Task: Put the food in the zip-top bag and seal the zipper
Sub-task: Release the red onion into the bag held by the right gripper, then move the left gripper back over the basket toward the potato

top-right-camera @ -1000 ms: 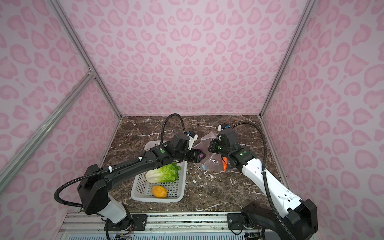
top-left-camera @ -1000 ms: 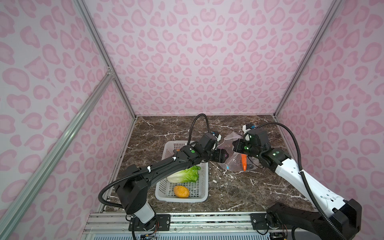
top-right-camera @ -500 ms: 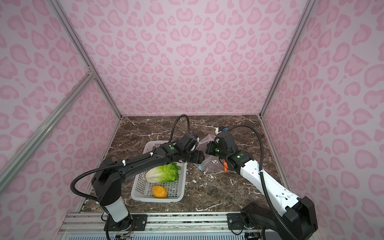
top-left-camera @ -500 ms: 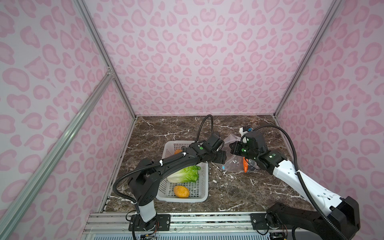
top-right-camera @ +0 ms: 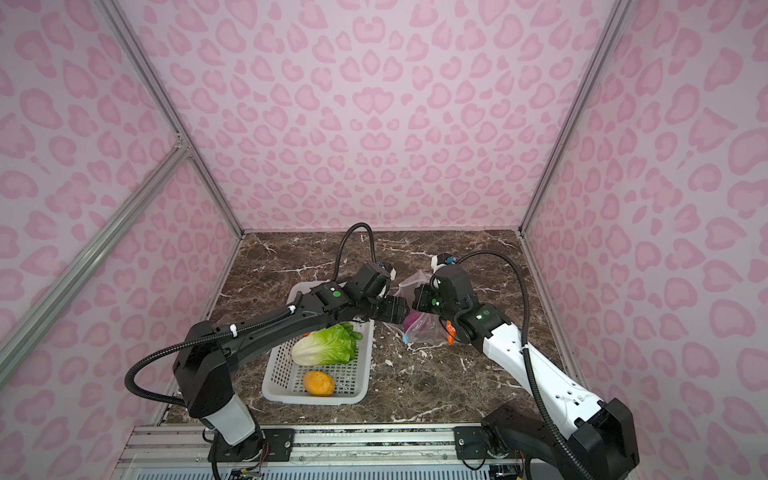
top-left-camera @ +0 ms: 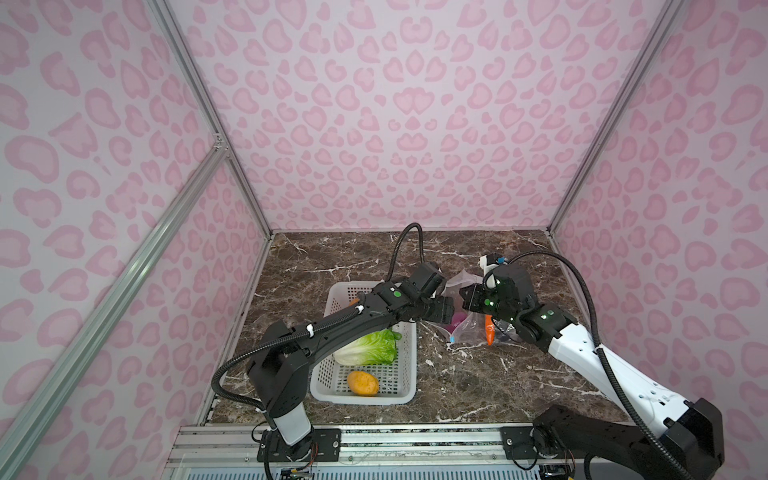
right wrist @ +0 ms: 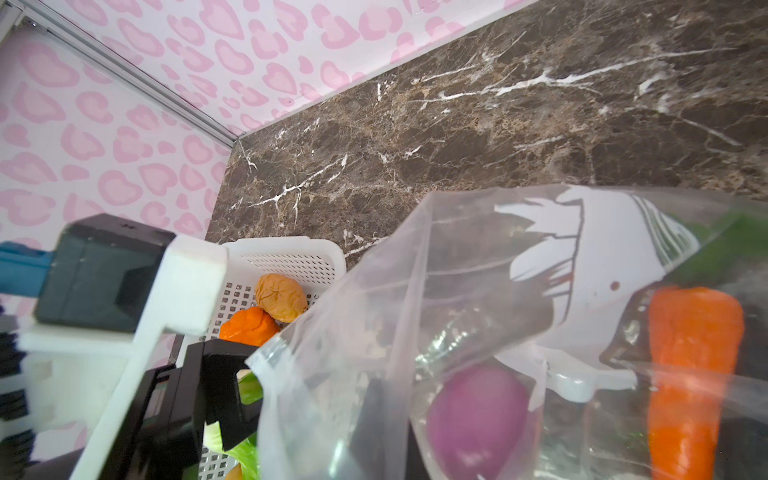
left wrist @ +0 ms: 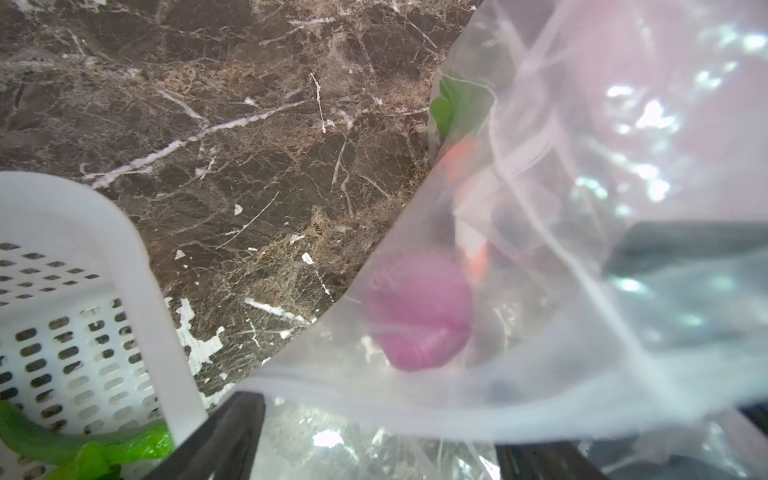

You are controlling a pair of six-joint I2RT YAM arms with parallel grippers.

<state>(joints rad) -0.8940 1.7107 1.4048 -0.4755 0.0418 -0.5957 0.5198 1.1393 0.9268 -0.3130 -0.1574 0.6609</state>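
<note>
At the near edge of the bench (top-left-camera: 478,386), the white perforated basket (top-left-camera: 405,374) held a yellow-orange round (top-left-camera: 363,382) at its near end. The lettuce head (top-left-camera: 365,353) lay just behind it, partly under the left arm. At the basket's far end, the right wrist view showed an orange piece (right wrist: 249,326) touching a tan round (right wrist: 280,297). Just beside the basket, on its right in both top views, the zip-top bag (top-left-camera: 469,328) stood raised off the bench. Its blue slider tab (top-left-camera: 451,339) was at the low near corner. Inside the bag were the purple onion (top-left-camera: 456,321) and the carrot (top-left-camera: 490,330), the carrot on end with its tip down. A whitish print patch (right wrist: 602,249) showed on the bag's film. The left gripper (top-left-camera: 448,312) was at the bag's left side with its jaws set wide. In the left wrist view the bag's edge ran across the gap between them, and contact could not be confirmed. The right gripper (top-left-camera: 466,298) was at the bag's upper part, just beyond the left gripper, jaws fully closed and pinching the film so that the bag hung from it.
</note>
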